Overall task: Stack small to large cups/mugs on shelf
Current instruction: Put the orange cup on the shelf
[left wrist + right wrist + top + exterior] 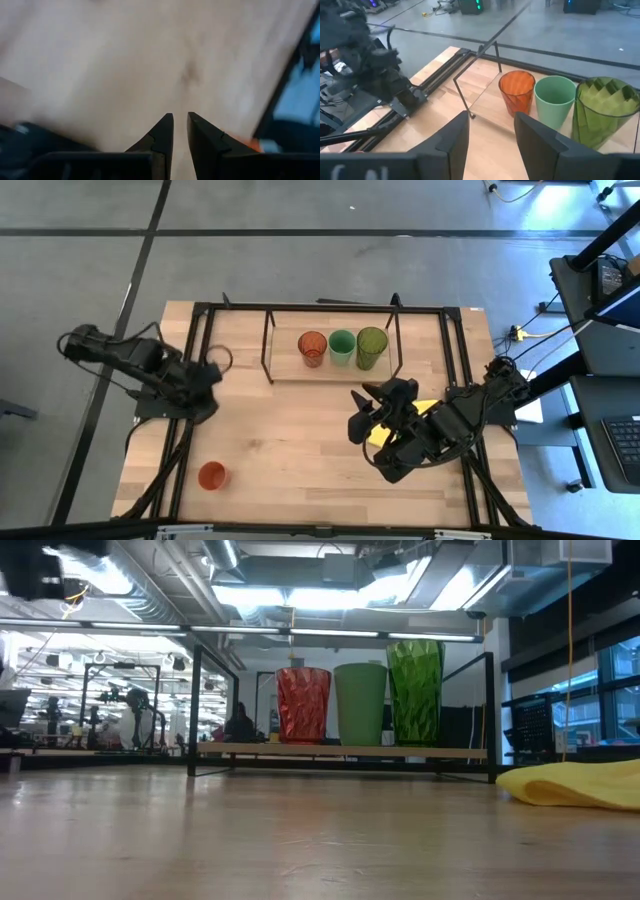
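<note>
Already three cups fill the shelf; the small orange-red cup remains alone. Left end effector nearly clenched and empty, right end effector released: misplacing it could topple the orange-brown cup.

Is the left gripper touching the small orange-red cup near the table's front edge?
Apart. The high view shows the left gripper well away from the orange-red cup, bare wood between them.

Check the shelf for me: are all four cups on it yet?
No. The shelf holds only three cups, while the small orange-red cup stands alone on the table near its front left corner.
</note>
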Robot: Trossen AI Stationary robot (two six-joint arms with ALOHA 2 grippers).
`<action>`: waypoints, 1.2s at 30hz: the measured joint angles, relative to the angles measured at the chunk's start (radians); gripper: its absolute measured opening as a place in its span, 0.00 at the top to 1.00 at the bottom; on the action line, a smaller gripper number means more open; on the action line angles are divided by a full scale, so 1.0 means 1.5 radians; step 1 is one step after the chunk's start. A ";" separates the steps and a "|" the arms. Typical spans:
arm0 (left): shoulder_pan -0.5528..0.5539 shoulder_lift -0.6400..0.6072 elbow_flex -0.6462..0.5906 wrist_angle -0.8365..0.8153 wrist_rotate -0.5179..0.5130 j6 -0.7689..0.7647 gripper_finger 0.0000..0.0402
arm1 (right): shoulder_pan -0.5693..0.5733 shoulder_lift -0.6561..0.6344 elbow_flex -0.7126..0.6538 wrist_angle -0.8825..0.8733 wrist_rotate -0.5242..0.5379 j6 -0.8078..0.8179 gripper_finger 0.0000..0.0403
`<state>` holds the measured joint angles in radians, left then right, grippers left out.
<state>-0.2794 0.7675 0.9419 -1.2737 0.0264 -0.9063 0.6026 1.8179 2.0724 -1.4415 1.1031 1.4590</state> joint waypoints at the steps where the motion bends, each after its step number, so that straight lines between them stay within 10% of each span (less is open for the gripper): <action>1: -0.026 -0.005 -0.011 0.002 0.015 -0.004 0.87 | -0.001 0.000 0.000 0.001 -0.003 0.000 0.61; 20: -0.458 0.165 -0.030 0.141 -0.047 0.012 0.87 | -0.002 0.000 0.000 0.022 0.000 -0.001 0.61; 36: -0.487 0.266 -0.030 0.227 -0.080 -0.051 0.87 | -0.001 0.000 0.000 0.026 -0.016 -0.001 0.61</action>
<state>-1.0096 1.1661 0.8967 -0.9338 -0.0943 -0.9821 0.6005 1.8179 2.0724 -1.4025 1.0784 1.4578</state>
